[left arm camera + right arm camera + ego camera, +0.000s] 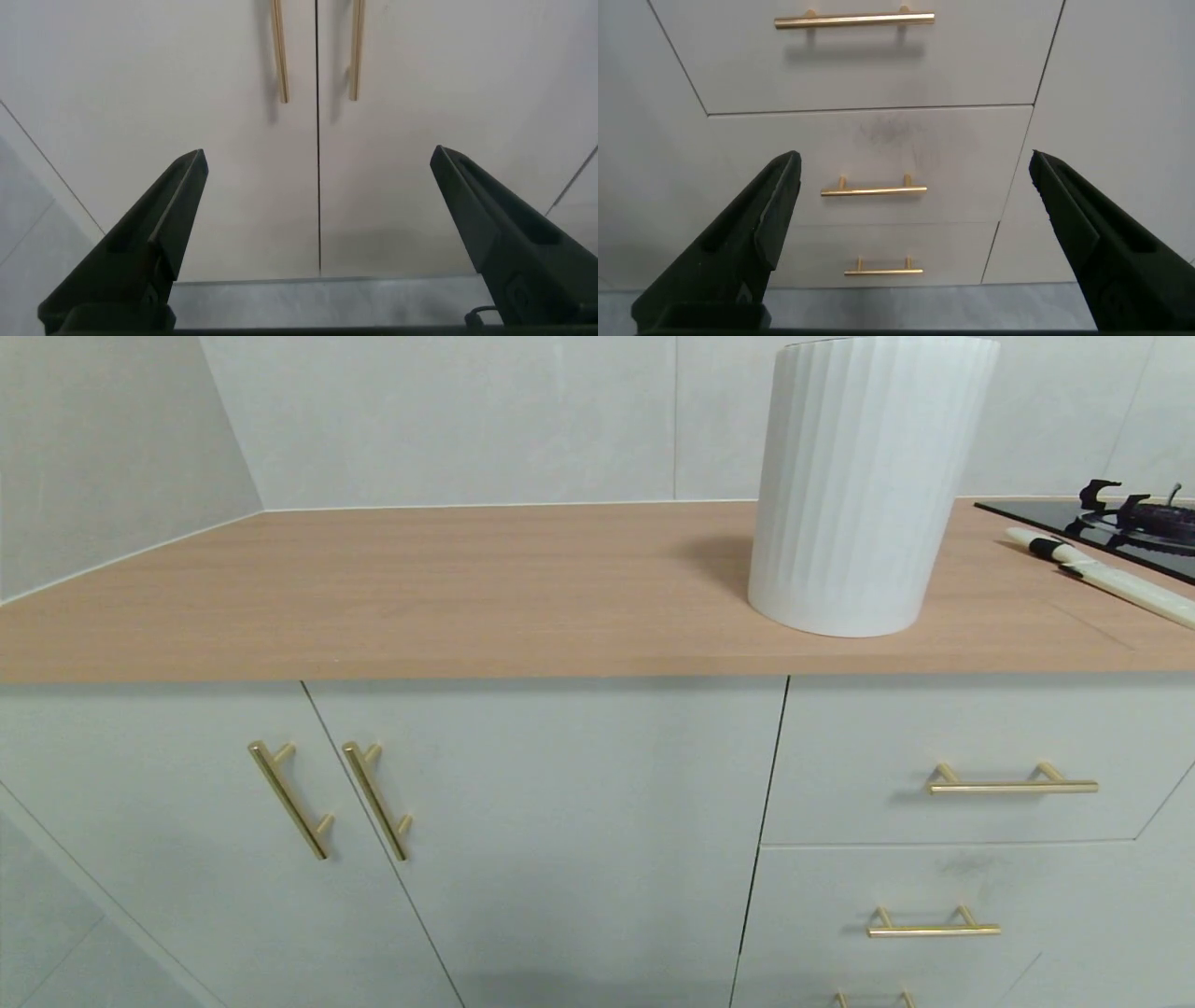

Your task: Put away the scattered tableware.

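On the wooden countertop (420, 588), far right, just beside the black hob (1055, 518): long cream utensil (1102, 571), black band near its tip, lying flat. Close by, tall white ribbed holder (864, 485), upright. Left gripper (320, 154) and right gripper (915, 159) both spread wide, grasping nothing.

left end effector (318, 152) spread wide, cabinet doors (140, 93) ahead, gold handles (279, 56)

A wooden countertop (373, 588) runs over pale cabinets: 2 doors (579, 821) with slanted gold handles (288, 800), beside 3 drawers (887, 737) with gold bars (1013, 787). A black stove (1120, 527) sits by the tiled wall (467, 420).
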Motion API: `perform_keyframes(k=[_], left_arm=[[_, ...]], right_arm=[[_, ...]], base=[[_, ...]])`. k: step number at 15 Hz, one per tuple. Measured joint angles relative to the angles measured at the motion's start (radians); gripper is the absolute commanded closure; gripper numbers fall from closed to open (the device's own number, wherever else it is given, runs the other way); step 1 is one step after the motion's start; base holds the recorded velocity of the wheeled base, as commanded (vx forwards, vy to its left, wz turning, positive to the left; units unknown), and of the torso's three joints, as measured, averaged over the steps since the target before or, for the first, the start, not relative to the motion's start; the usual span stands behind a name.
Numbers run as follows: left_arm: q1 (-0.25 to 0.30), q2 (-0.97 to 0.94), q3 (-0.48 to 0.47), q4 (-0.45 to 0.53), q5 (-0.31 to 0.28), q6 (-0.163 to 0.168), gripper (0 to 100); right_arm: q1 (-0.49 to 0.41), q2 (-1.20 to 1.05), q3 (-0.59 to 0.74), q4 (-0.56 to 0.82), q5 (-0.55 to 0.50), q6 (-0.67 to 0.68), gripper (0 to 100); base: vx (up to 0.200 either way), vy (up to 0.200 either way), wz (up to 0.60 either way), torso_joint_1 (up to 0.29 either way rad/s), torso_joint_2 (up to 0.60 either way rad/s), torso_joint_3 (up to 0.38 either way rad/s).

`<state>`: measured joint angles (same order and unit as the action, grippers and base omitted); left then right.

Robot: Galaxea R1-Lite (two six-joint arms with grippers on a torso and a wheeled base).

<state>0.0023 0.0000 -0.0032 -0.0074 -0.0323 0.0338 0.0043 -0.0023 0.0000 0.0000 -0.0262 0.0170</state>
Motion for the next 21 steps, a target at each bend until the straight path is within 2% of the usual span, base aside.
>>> perform_keyframes(k=[2,13,21], left_arm=[[0.0,0.0,0.0,0.0,0.0,0.0,0],[0.0,0.0,0.0,0.0,0.0,0.0,0],[0.0,0.0,0.0,0.001,0.0,0.0,0]], right_arm=[[0.0,0.0,0.0,0.0,0.0,-0.001,0],[0.0,0.001,0.0,0.0,0.0,-0.001,0],[0.0,0.001,0.0,0.0,0.0,-0.001,0]], base=[[0.0,0.0,-0.3,-0.001,0.0,0.004],[0.0,0.0,0.0,0.0,0.0,0.0],[0.0,-0.2,0.0,0.002,0.0,0.003]])
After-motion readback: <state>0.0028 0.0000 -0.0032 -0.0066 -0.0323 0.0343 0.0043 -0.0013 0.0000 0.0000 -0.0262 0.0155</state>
